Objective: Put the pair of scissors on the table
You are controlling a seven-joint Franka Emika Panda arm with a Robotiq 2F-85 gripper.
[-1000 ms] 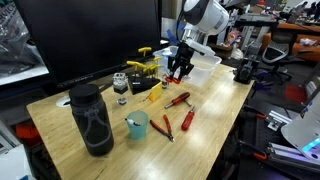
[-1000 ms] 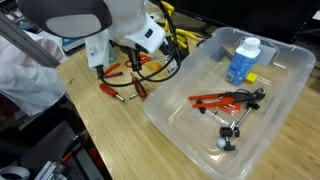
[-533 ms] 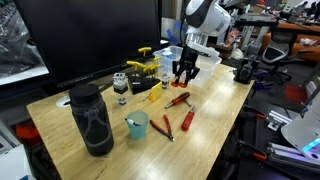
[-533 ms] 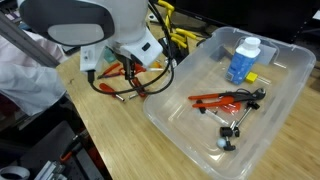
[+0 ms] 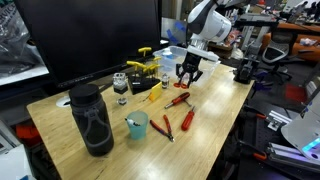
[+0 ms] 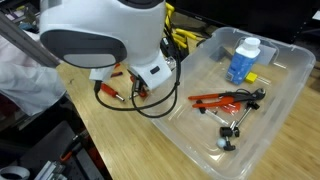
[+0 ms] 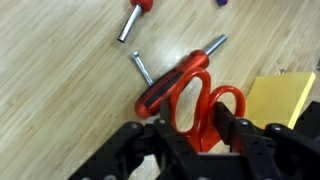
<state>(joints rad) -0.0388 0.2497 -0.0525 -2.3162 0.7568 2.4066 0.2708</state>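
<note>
Scissors with red handles sit between the two fingers of the tool, which is closed partway and holding them by the handles. They hang just over the pale wooden surface. Right under them lie metal tool tips, and a yellow block is beside them. In an exterior view the tool is near the clear bin, with red-handled tools below it. A teal cup and a black bottle stand close together. In an exterior view the big white arm hides the tool.
</note>
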